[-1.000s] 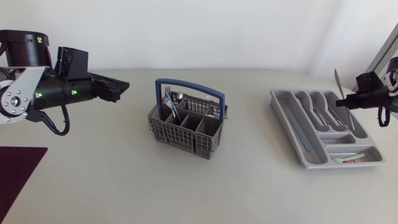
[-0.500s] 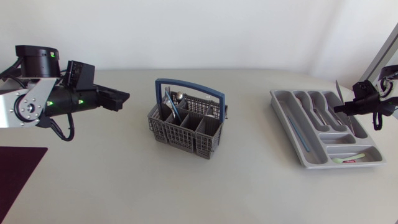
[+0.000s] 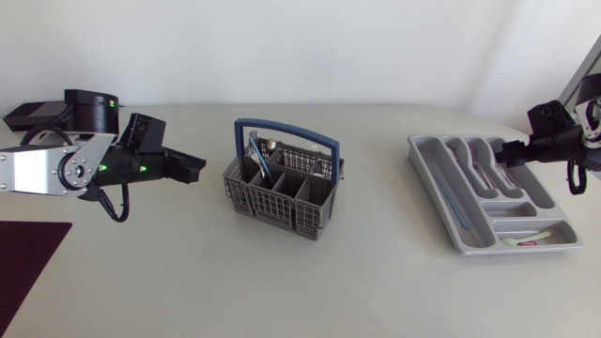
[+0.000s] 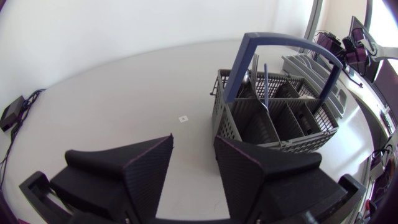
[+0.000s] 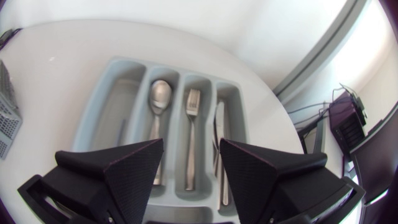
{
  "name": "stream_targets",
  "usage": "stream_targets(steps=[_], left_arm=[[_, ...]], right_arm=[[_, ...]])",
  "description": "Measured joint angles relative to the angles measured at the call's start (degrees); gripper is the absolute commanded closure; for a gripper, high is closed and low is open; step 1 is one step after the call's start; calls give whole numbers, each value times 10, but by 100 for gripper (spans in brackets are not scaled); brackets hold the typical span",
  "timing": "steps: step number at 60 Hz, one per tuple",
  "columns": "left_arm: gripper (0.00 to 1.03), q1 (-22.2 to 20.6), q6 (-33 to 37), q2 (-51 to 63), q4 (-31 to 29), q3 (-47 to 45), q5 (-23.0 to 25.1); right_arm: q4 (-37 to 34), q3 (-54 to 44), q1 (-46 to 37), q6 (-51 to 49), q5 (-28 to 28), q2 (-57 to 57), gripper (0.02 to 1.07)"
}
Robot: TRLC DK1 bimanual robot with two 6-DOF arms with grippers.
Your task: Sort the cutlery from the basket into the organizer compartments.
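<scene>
Organizer point(image 3: 424, 160) far right; spoon point(image 5: 160, 99), fork point(image 5: 193, 102), knife point(image 5: 219, 130) in separate slots. Basket point(image 3: 282, 202) at centre. L gripper point(image 4: 194, 146) just beside basket, fingers apart, empty. R gripper point(image 5: 191, 144) above organizer, also apart, empty. Leftover cutlery point(image 3: 261, 152) upright in rear cells under blue handle point(image 3: 286, 130). Next, prob.: take hold of basket's left side w/ L, clear of handle.

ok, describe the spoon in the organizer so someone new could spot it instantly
Find the grey organizer at the table's right end. Among its long side-by-side compartments, the spoon lies in the one between the fork's slot and the wide slot holding a thin blue stick. Its rounded oval bowl sets it apart from the tined fork and the flat knife.
</scene>
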Motion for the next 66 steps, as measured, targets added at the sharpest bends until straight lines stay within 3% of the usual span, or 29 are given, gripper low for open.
stream_targets(steps=[11,21,38,66], left_arm=[[85,-9,0,30,8,9,0],[100,-22,0,55,10,18,0],[100,-40,0,83,15,29,11],[100,-40,-2,136,-1,68,98]], right_arm=[[-11,-79,113,20,-10,-110,74],[-33,-105,226,69,-11,-136,102],[-37,-99,349,141,-23,-90,102],[-37,-33,401,200,-108,9,102]])
